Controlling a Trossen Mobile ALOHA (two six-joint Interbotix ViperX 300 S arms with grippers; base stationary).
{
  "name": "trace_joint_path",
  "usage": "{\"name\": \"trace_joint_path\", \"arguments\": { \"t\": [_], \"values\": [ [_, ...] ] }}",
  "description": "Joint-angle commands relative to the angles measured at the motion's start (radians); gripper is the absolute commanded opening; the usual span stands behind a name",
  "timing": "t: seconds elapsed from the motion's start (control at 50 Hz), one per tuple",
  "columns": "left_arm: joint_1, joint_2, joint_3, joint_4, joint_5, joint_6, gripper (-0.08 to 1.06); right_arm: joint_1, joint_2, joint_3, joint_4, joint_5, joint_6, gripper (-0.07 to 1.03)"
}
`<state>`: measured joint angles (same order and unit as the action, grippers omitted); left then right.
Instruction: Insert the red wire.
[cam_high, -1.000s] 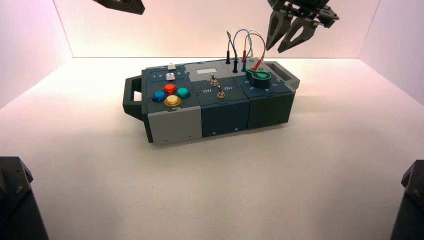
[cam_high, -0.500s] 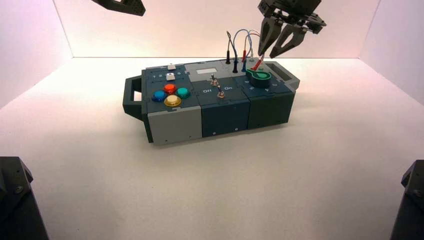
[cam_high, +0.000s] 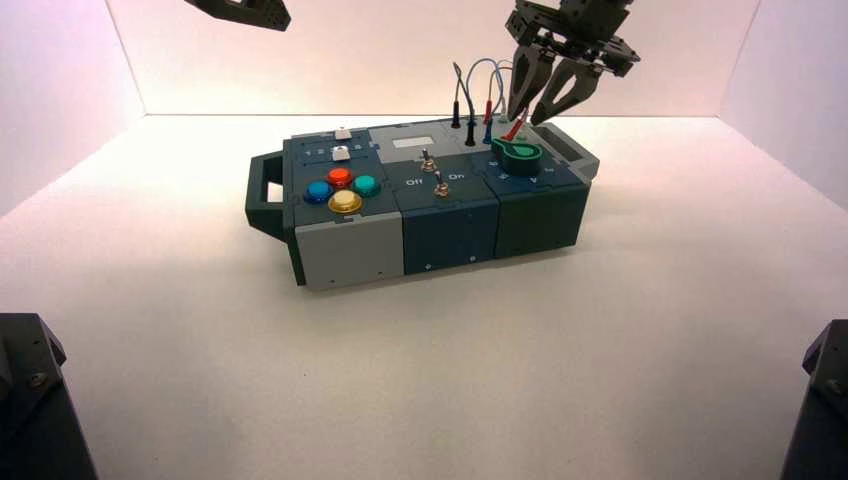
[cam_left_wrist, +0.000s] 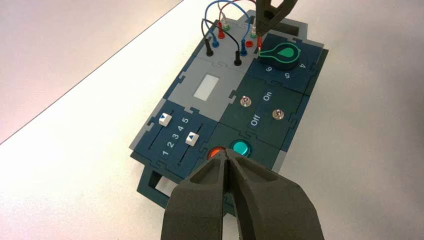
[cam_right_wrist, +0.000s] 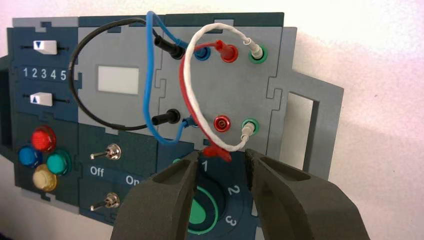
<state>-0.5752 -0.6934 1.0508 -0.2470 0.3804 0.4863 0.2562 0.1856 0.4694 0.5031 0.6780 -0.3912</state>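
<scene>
Right gripper above the red wire's loose plug

Left of the green-outlined knob, the round buttons are red, blue, green and yellow. Above the knob, a grey panel bears red, blue, white and black wires, with red- and green-ringed sockets.
</scene>
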Motion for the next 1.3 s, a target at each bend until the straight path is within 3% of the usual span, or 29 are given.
{"name": "trace_joint_path", "arguments": {
  "t": [0.02,0.4,0.48,0.64,0.68,1.3],
  "values": [
    [-0.003,-0.006,-0.021,-0.002,-0.009,0.006,-0.03,0.006,-0.003,-0.032,0.006,-0.006,-0.008,0.50],
    [-0.003,-0.011,-0.021,-0.002,-0.009,0.005,-0.03,0.006,0.021,-0.051,0.006,-0.006,-0.009,0.40],
    [-0.003,-0.011,-0.021,0.000,-0.009,0.006,-0.03,0.008,0.021,-0.051,0.006,-0.006,-0.009,0.32],
    [-0.003,-0.012,-0.021,0.003,-0.009,0.006,-0.03,0.008,0.014,-0.051,0.005,-0.002,-0.018,0.08],
    [-0.003,-0.011,-0.021,0.003,-0.009,0.006,-0.03,0.009,0.014,-0.051,0.006,0.005,-0.029,-0.03],
    [-0.003,-0.006,-0.020,0.005,-0.009,0.006,-0.03,0.032,-0.063,-0.038,0.000,-0.021,-0.049,-0.02]
  ]
}}
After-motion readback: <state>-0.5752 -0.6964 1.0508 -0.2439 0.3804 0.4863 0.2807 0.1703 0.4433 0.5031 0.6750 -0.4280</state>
